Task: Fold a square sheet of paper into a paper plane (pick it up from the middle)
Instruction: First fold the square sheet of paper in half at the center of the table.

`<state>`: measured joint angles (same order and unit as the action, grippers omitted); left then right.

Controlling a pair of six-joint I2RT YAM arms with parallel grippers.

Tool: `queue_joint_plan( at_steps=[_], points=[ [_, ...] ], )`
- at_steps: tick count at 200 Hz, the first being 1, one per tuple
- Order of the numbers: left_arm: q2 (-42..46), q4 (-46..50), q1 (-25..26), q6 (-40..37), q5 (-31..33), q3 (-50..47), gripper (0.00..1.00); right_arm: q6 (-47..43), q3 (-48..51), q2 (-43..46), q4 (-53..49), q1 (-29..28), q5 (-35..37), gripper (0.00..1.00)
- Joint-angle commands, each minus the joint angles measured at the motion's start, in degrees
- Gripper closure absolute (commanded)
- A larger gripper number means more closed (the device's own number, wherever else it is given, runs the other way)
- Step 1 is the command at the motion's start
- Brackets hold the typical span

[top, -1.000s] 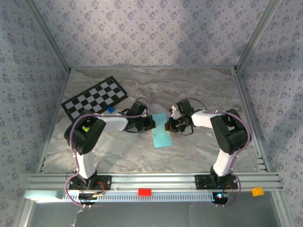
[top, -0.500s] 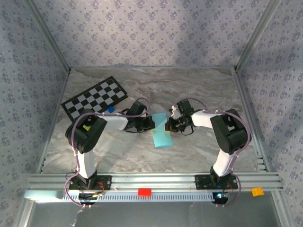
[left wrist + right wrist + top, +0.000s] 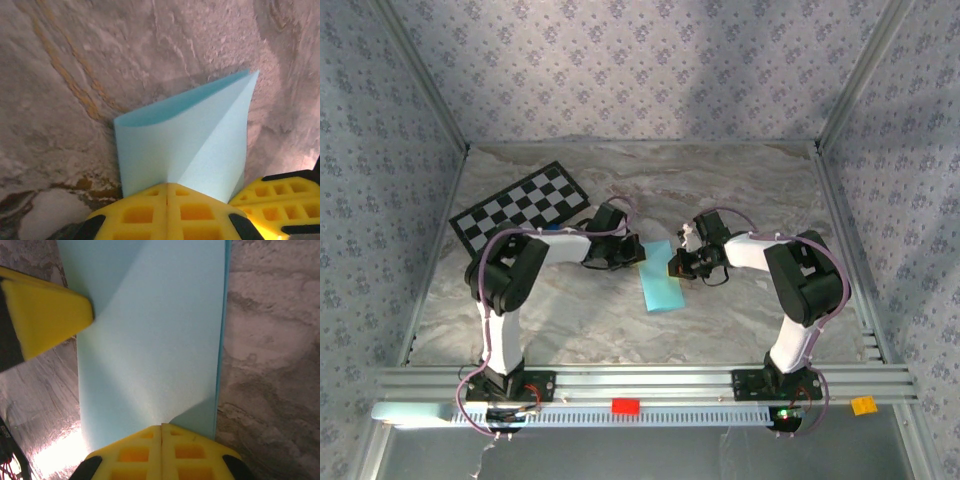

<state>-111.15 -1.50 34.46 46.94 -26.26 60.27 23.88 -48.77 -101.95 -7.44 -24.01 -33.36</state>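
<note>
The square sheet of paper (image 3: 661,279), light sky-blue and folded into a narrow strip, lies mid-table between both grippers. My left gripper (image 3: 637,254) is at its far-left corner, shut on the paper (image 3: 190,140). One layer rises from the table into the closed yellow fingertips (image 3: 150,210) in a curved flap. My right gripper (image 3: 673,266) is at the strip's right edge. It is shut, with its closed fingertips (image 3: 185,447) resting on the flat paper (image 3: 150,340). The left gripper's yellow finger (image 3: 45,315) shows at the paper's far corner.
A black-and-white checkerboard card (image 3: 520,207) lies at the back left, close to the left arm's forearm. Patterned walls enclose the marble table (image 3: 740,180) on three sides. A red block (image 3: 625,406) and an orange block (image 3: 863,405) sit on the front rail.
The left arm has swung back and to the right, its gripper shifting slightly toward the far end of the paper. The right arm and the strip have stayed put.
</note>
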Motion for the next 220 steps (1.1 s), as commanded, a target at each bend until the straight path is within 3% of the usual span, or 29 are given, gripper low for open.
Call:
queue_joint_plan(
  at_steps=[1,90,220],
  points=[
    [-1.65,0.71,-0.65,-0.67,-0.02,-1.23,0.95,-1.66,4.09,-4.73,-9.26,1.16,12.72,1.00],
    [-1.45,4.62,-1.13,-3.30,-0.18,5.02,0.95,-2.08,4.30,-4.31,-9.57,1.73,12.72,1.00],
    [-3.81,5.02,-4.38,-0.01,7.83,4.09,0.98,-2.08,4.65,-3.89,-9.38,1.78,12.49,1.00]
  ],
)
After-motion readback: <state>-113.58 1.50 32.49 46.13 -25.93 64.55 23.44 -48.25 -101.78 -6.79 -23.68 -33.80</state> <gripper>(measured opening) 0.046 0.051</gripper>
